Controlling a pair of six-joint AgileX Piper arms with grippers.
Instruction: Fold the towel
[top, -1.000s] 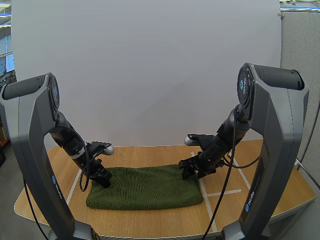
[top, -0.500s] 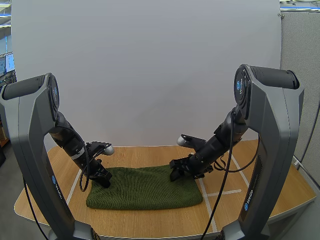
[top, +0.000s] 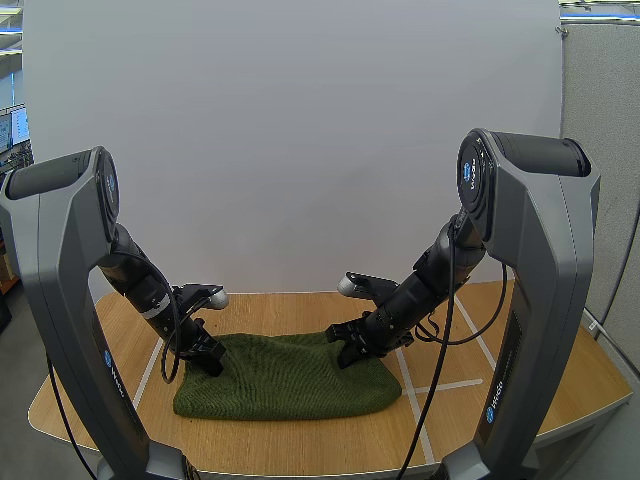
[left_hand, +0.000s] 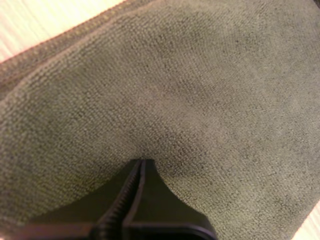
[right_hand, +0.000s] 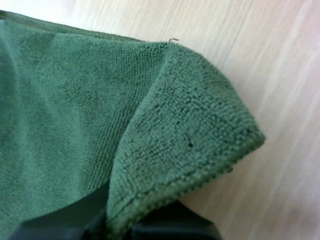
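Fingers (right_hand: 175, 227) of right gripper (top: 348, 352) pinch green towel (top: 290, 380) at its far right corner, curled up off tabletop (top: 300, 440). Left gripper (top: 210, 362) fingers (left_hand: 125, 205) closed tight, tips pressing on towel's far left corner.

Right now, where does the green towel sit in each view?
High view: green towel lies on the wooden table, between left gripper and right gripper.
Left wrist view: under the left gripper's tips.
Right wrist view: its lifted corner, pinched by the right gripper.
Shared landmark: the wooden table beside its hem.

Bright, even light; soft shadow beneath the towel (top: 285, 378).
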